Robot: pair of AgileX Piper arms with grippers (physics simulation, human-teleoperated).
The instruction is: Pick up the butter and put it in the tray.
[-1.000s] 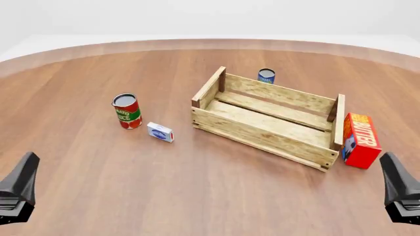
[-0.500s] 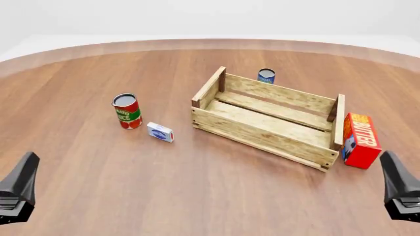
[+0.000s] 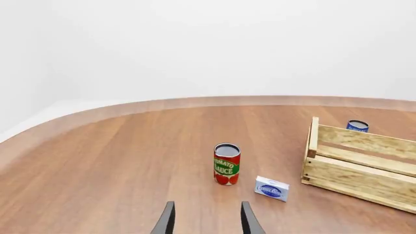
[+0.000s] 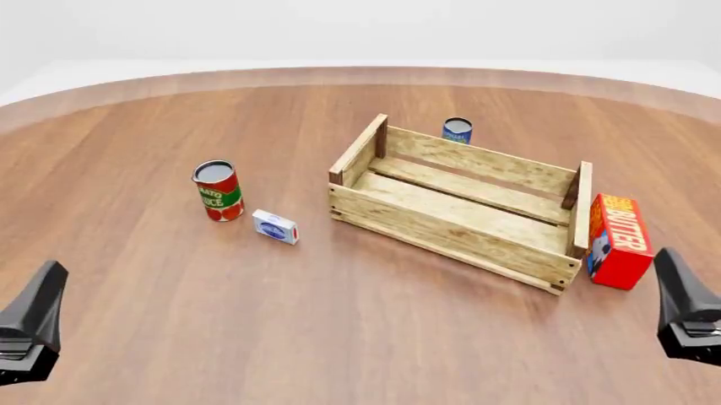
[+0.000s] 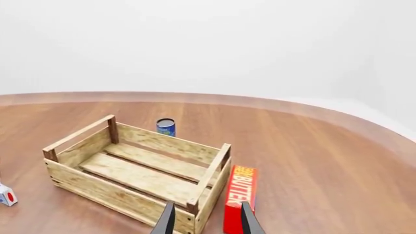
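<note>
Both pincers released, empty | right pincer [image 5: 202,219] near, short of the butter [image 4: 619,241] | butter lying flat, touching the tray [image 4: 451,229] outside its right end | step: approach | next: reach, straddle carton, clench.

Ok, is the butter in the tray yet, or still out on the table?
Still out. The butter lies on the table against the outside of the tray at its right end; the tray holds nothing.
</note>
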